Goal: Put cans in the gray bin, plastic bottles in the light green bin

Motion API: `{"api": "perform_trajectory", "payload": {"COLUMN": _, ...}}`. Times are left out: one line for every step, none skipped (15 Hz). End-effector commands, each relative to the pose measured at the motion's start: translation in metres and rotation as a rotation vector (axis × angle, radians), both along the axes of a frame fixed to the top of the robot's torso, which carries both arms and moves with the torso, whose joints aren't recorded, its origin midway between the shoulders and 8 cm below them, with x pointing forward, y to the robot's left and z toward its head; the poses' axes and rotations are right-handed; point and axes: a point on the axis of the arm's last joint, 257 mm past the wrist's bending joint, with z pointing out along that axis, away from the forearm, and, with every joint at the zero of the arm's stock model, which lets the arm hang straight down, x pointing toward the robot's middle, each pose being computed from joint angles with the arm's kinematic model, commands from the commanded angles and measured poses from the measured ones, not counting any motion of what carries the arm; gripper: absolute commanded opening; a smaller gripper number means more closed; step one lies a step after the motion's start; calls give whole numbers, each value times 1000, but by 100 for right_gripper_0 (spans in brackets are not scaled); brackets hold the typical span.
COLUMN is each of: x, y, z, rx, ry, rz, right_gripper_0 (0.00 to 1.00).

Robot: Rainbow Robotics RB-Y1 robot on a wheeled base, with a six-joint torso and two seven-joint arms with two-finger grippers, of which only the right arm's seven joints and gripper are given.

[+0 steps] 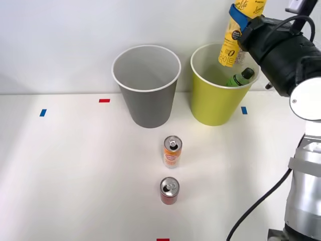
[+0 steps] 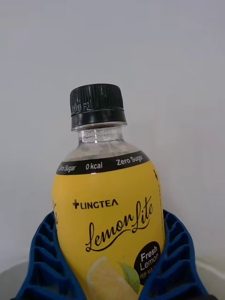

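My right gripper (image 1: 241,17) is shut on the yellow-labelled plastic bottle (image 1: 231,47), which hangs above the rim of the light green bin (image 1: 213,108) with its base down. In the wrist view the blue fingers (image 2: 42,253) clamp both sides of the bottle (image 2: 110,206), whose black cap points away. A green plastic bottle (image 1: 239,78) leans inside the light green bin. The gray bin (image 1: 148,108) stands to its left. Two cans stand upright in front of the bins: an orange-and-white can (image 1: 172,151) and, nearer me, a dark red can (image 1: 169,190).
Red tape marks (image 1: 104,100) and blue tape marks (image 1: 42,112) lie on the white table. A white wall rises right behind the bins. My right arm (image 1: 286,55) and its black cable (image 1: 261,201) take up the right side.
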Motion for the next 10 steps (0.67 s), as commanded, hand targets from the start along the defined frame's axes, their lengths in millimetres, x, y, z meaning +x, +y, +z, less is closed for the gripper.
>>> {"api": "perform_trajectory", "payload": {"x": 20, "y": 4, "z": -10, "rx": -39, "ry": -11, "rz": -33, "right_gripper_0": 0}}
{"api": "perform_trajectory", "payload": {"x": 27, "y": 5, "z": -14, "rx": -40, "ry": -20, "rz": -47, "right_gripper_0": 0}}
{"api": "perform_trajectory", "payload": {"x": 32, "y": 6, "z": -16, "rx": -28, "ry": -25, "rz": -50, "right_gripper_0": 0}}
{"api": "perform_trajectory", "payload": {"x": 38, "y": 9, "z": -16, "rx": -16, "ry": -35, "rz": -60, "right_gripper_0": 0}}
{"api": "perform_trajectory", "payload": {"x": 44, "y": 8, "z": -16, "rx": -14, "ry": -45, "rz": -75, "right_gripper_0": 0}}
{"api": "perform_trajectory", "payload": {"x": 49, "y": 9, "z": -19, "rx": -17, "ry": -43, "rz": -80, "right_gripper_0": 0}}
{"api": "perform_trajectory", "payload": {"x": 52, "y": 9, "z": -19, "rx": -20, "ry": -49, "rz": -90, "right_gripper_0": 0}}
{"api": "perform_trajectory", "payload": {"x": 52, "y": 7, "z": -18, "rx": -19, "ry": -51, "rz": -94, "right_gripper_0": 10}}
{"api": "perform_trajectory", "payload": {"x": 53, "y": 4, "z": -18, "rx": -28, "ry": -52, "rz": -101, "right_gripper_0": 26}}
{"api": "perform_trajectory", "payload": {"x": 52, "y": 3, "z": -17, "rx": -29, "ry": -55, "rz": -102, "right_gripper_0": 47}}
